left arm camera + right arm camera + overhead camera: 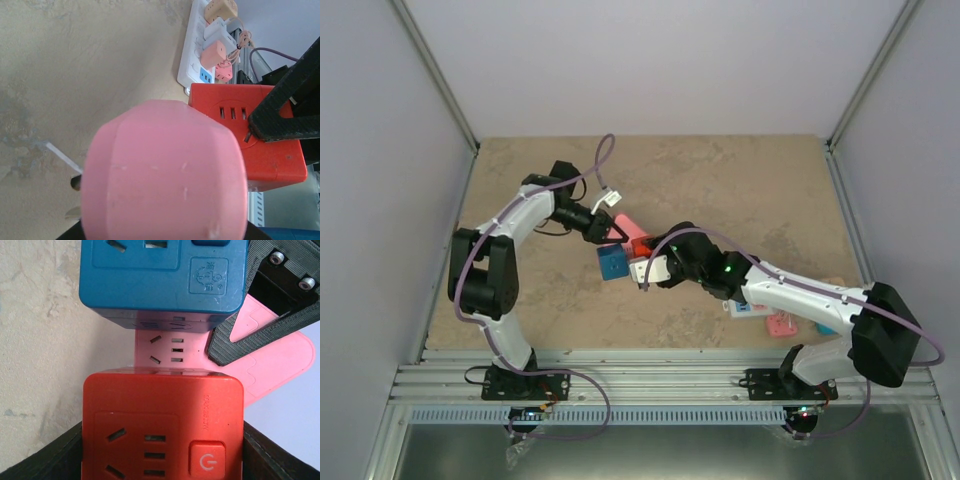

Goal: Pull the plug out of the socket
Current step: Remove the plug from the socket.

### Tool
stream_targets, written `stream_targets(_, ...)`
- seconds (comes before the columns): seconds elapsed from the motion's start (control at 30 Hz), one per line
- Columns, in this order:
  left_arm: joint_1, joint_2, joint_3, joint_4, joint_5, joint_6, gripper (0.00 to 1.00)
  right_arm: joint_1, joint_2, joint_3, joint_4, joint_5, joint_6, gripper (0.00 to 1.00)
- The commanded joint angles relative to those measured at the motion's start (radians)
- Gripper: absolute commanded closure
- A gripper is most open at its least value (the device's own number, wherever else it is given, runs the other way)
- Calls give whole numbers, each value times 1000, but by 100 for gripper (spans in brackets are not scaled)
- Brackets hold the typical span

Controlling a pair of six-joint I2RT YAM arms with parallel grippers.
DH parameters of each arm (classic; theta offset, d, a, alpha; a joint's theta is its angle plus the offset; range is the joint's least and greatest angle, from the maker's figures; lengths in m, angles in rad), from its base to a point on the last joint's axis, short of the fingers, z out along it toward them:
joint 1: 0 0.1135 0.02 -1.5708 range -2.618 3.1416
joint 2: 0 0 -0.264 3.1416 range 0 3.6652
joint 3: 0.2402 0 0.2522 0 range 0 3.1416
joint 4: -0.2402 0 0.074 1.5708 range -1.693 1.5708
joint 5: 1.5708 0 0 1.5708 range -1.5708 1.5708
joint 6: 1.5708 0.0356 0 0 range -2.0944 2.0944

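Note:
A long white power strip lies on the table with beige, grey and salmon plugs seated in it. In the top view the white strip is partly hidden under the right arm. Held up above mid-table, the socket, a pink power strip, carries a red cube adapter and a blue cube adapter. My left gripper is shut on the pink strip, which hides its fingers. My right gripper is shut on the red cube, one jaw on each side.
Purple cables loop over both arms. A metal rail runs along the near table edge, and grey walls close in the left, right and back sides. A small pink item lies beside the white strip.

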Motion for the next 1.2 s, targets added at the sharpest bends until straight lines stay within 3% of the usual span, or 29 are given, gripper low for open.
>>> stream_targets(0.0, -4, -40, 2, 53, -9, -31, 100, 29, -4, 44, -9, -33, 28, 88)
stream_targets(0.43, -4, -32, 11, 16, 15, 14, 100, -81, -145, -104, 42, -150, -1, 89)
stream_targets(0.67, -4, -31, 10, 7, 20, 26, 100, -116, -173, -97, -1, -237, 3, 90)
stream_targets(1.17, -2, -22, 19, 23, 15, -18, 100, -57, -127, -156, 167, 21, -51, 90)
